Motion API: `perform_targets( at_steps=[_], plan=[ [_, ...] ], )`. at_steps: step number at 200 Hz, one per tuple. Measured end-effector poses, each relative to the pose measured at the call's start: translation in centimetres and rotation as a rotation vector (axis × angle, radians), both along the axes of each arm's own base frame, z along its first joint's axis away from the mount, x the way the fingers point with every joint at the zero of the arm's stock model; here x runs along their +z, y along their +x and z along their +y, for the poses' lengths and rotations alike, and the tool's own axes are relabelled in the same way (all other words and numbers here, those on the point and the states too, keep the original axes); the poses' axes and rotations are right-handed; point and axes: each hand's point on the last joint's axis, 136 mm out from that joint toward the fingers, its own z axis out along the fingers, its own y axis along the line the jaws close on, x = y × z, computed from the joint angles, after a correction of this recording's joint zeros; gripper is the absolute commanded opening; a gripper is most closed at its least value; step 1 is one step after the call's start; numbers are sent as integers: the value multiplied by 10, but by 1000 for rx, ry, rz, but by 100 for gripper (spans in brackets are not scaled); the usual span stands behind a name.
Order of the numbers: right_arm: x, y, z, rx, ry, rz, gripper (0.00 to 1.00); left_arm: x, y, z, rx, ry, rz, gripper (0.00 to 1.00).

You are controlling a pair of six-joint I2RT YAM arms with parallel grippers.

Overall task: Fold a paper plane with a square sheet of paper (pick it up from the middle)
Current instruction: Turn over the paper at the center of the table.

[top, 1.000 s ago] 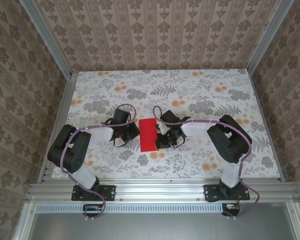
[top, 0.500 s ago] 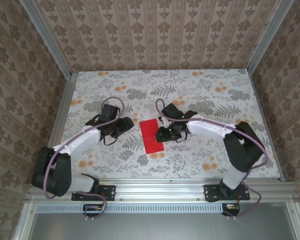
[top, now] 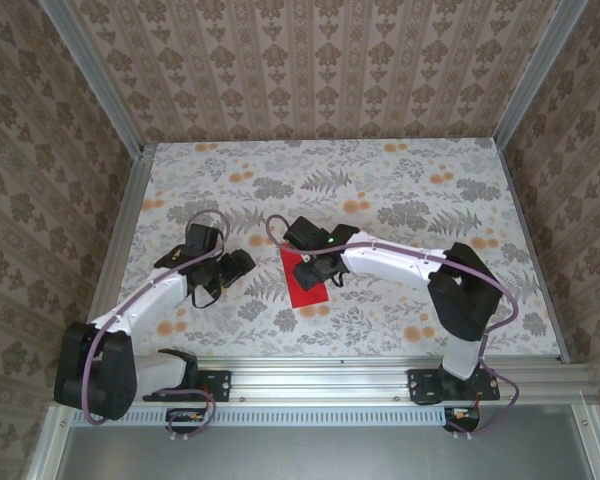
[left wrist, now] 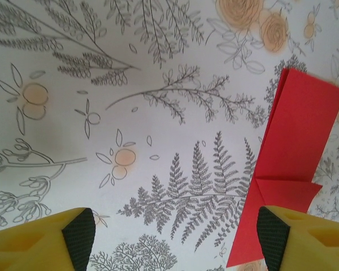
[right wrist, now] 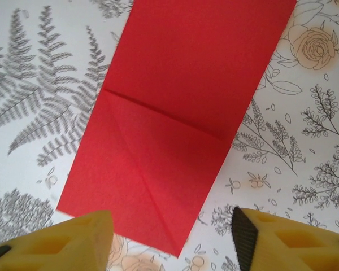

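The thin red sheet looks light and floppy (pinch its middle crease gently); left claw and right claw gape empty.

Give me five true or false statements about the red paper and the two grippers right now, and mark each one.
1. The red paper lies flat on the table. True.
2. The left gripper is clamped on the paper. False: its jaws stand open with nothing between them.
3. The right gripper hangs open over the paper. True.
4. The paper is an unfolded square. False: it is folded into a long rectangle, with a cross crease and a diagonal crease showing in the right wrist view.
5. In the overhead view the paper lies to the left of the left gripper. False: it lies to that gripper's right, under the right gripper.
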Motion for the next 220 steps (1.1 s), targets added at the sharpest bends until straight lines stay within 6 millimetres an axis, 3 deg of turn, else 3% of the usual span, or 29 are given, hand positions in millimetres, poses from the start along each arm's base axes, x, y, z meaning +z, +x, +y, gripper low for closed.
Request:
perform_targets(
  at_steps=[60, 147, 188, 220],
  plan=[
    [-26, 29, -16, -129, 36, 102, 29, 2, -8, -19, -31, -113, 6, 73],
    [-43, 30, -20, -147, 39, 169, 21, 9, -15, -76, -141, -241, -12, 56],
    [-61, 31, -27, -171, 12, 201, 20, -7, -21, -105, -200, -262, 25, 53],
    [-61, 33, -28, -195, 24, 207, 20, -23, -26, -122, -232, -259, 69, 50]
  ],
)
